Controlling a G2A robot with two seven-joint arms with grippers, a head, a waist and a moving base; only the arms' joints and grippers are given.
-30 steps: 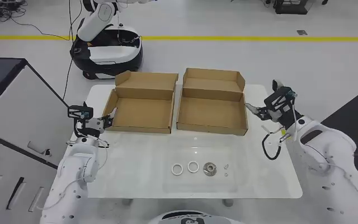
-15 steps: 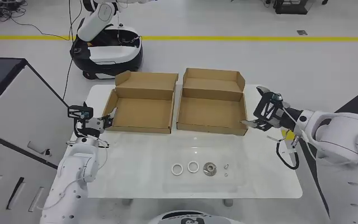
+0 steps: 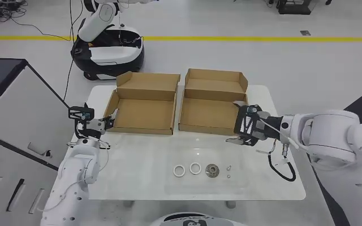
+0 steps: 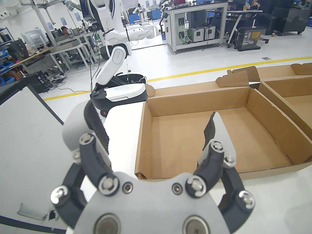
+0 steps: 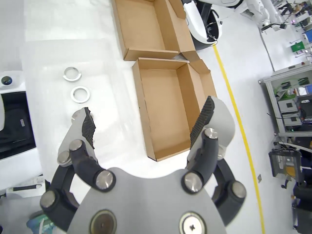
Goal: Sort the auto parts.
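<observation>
Top view, right gripper [image 3: 232, 122] splayed — seemingly over corner of right box [image 3: 210, 115], left gripper [image 3: 110, 122] splayed too.

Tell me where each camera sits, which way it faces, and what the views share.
Top view: above the arms, facing down on the table, left box, right box and parts; both arms show.
Left wrist view: on the left wrist, facing across the left box into the room; left gripper shows, fingers open.
Right wrist view: on the right wrist, facing over both boxes and two rings; right gripper shows, open.
Shared: all three see both boxes.
</observation>
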